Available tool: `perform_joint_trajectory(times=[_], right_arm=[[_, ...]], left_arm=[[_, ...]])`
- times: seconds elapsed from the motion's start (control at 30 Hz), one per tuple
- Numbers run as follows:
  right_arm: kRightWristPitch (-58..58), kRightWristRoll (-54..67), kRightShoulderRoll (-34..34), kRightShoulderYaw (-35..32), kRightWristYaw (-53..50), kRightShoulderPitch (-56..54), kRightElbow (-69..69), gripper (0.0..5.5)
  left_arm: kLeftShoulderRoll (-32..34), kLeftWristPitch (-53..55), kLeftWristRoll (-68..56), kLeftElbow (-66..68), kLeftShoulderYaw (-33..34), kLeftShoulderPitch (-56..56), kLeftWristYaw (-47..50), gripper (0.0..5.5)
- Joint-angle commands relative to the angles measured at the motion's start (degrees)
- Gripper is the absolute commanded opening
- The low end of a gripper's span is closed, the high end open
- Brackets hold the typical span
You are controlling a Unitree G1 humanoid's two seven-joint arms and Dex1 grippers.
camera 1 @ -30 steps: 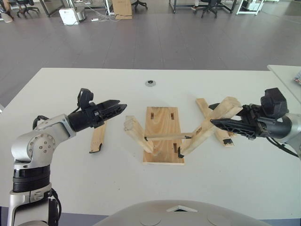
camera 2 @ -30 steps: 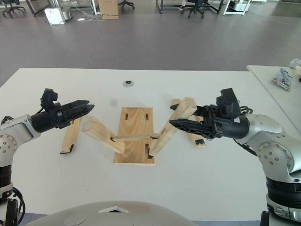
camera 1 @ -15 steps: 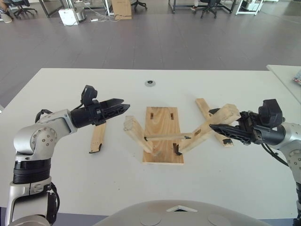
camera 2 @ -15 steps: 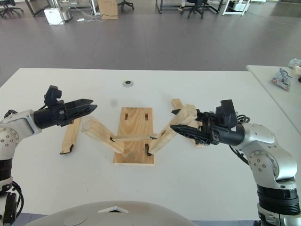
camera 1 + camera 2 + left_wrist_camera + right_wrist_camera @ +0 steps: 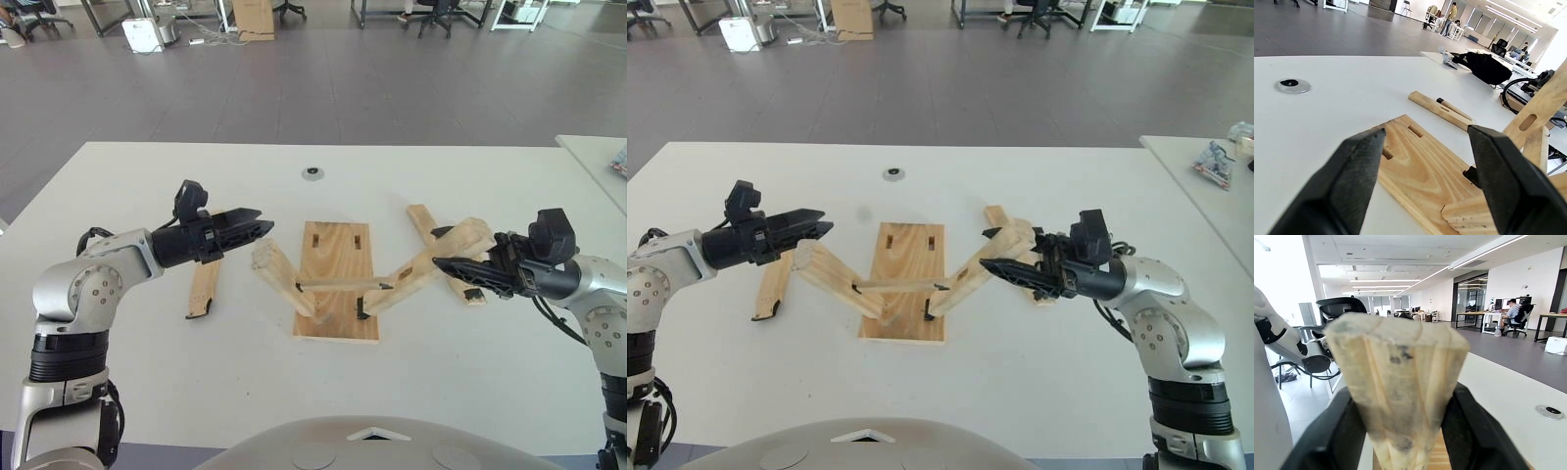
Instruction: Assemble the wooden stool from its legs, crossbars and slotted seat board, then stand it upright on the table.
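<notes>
Left eye view: the right pincer is clamped on the right leg, joined by a crossbar to the left leg over the seat board, which lies flat on the table. The left pincer hangs with fingers apart beside the left leg's top. With nothing holding it, that leg may twist and work the crossbar loose.

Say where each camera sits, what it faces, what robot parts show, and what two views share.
Left eye view: on the head, facing forward and down at the table; left claw and right claw show.
Right eye view: beside it, sharing that scene.
Left wrist view: behind the open left claw, facing the seat board.
Right wrist view: behind the right claw, shut on a leg.
</notes>
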Motion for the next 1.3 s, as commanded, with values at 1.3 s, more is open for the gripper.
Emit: perform_joint_trajectory(times=[1.3], right_arm=[[-3.1, -8.6, -8.2, 9.3, 5.2, -1.0, -9.8, 2.07]], left_arm=[[-13.2, -15.5, 26.3, -2.1, -17.6, 15.4, 17.5, 3.10]])
